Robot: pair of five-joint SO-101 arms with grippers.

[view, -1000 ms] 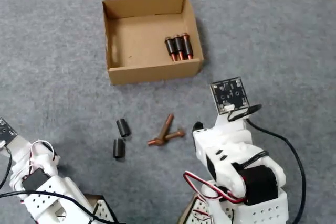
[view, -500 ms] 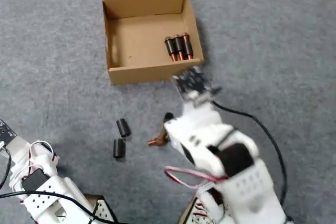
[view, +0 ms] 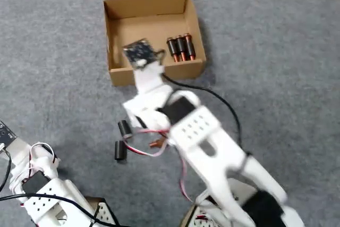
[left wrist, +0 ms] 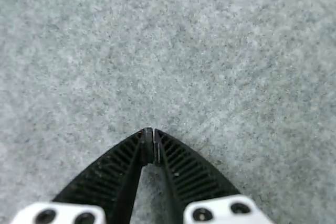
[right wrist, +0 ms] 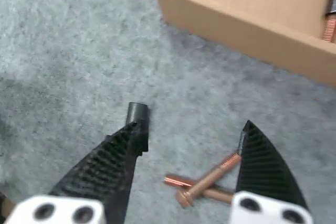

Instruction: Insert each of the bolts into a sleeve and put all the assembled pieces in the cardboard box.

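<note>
The right gripper (right wrist: 192, 127) hangs low over the table (view: 276, 51) with its fingers (right wrist: 118, 169) spread wide. The two loose copper bolts (right wrist: 205, 184) lie crossed on the grey surface below the gap between the fingers. The gripper is passing over them, moving left toward the black sleeves.

A black sleeve (right wrist: 137, 115) sits just beside the tip of one finger, close enough that a careless closing could nudge it. In the high view the second sleeve (view: 120, 150) lies near the first. Both are on the table in front of the cardboard box (view: 114, 35), apart from it.

Three assembled pieces (view: 181, 48) lie side by side inside the box near its right-hand wall, so two pairs seem left to join.

The left gripper (left wrist: 149, 135) sits over bare table with its fingers pressed together, holding nothing. The left arm (view: 37, 184) is at the near corner, probably kept out of the way until a sleeve needs holding.
</note>
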